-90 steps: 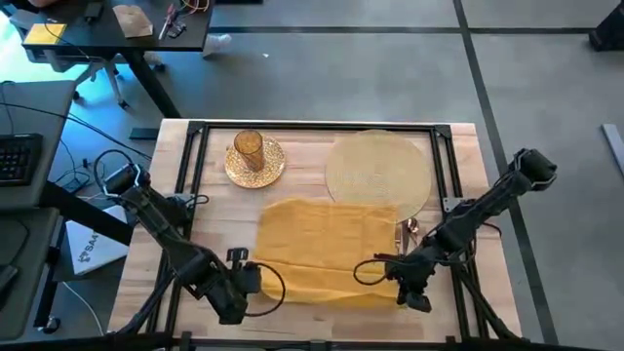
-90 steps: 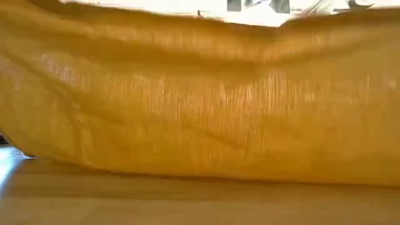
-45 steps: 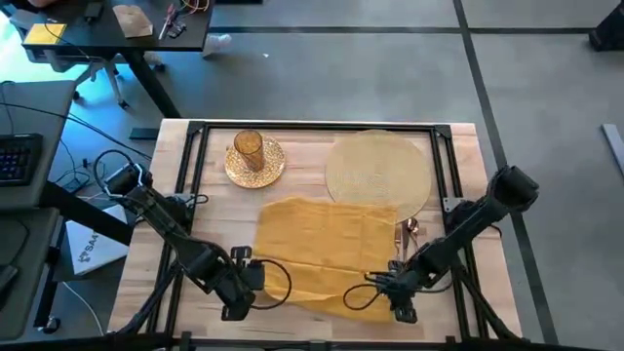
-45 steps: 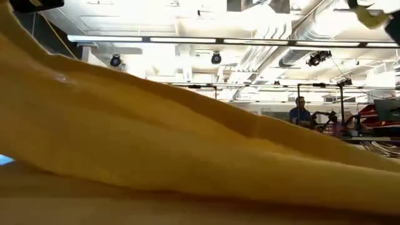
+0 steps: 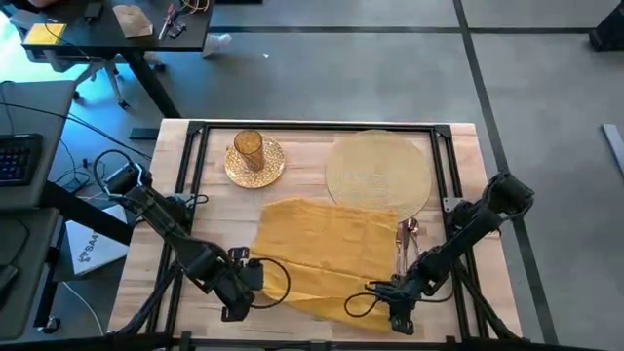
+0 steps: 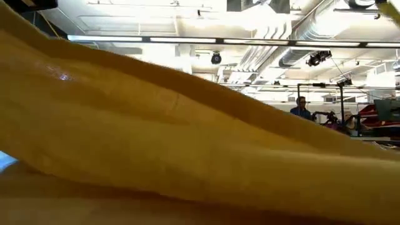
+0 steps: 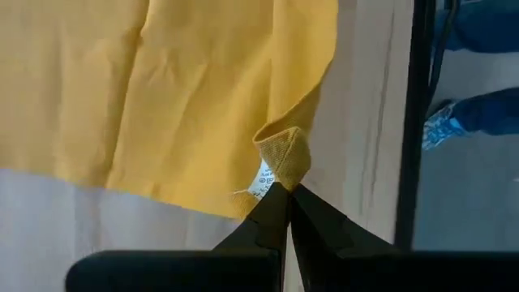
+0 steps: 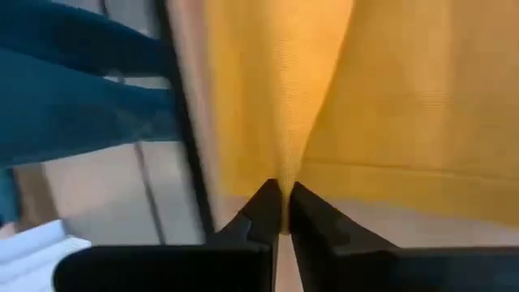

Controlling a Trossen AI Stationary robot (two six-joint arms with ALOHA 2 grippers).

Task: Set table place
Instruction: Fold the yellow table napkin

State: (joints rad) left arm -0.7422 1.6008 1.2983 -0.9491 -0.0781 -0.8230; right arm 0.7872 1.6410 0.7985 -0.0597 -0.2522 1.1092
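A yellow cloth napkin lies spread on the light wood table, between my two grippers at its near edge. It fills most of the low view. My left gripper is shut on its near left corner, and my right gripper is shut on its near right part. A round woven placemat lies at the far right. A gold plate at the far left carries an amber glass. Copper cutlery lies by the napkin's right edge. My left gripper pinches the napkin's near left corner between its two fingers, where the hem is turned over and a small white label shows. The corner is raised a little and the cloth beyond it lies flat. My right gripper pinches a raised fold at the napkin's near right edge between its two fingers. The cloth runs away from the fingers in a ridge, and the rest lies on the table.
A black metal frame rail runs around the table top and passes close beside both grippers. Bare wood lies between the plate and the placemat. A dark desk with a keyboard stands left of the table.
My right gripper has gone toward the table's near edge and slightly left, drawing the napkin's near right part with it. My left gripper has shifted only a little. In the low view the cloth, which filled the picture like a wall, now slopes lower and the room shows above.
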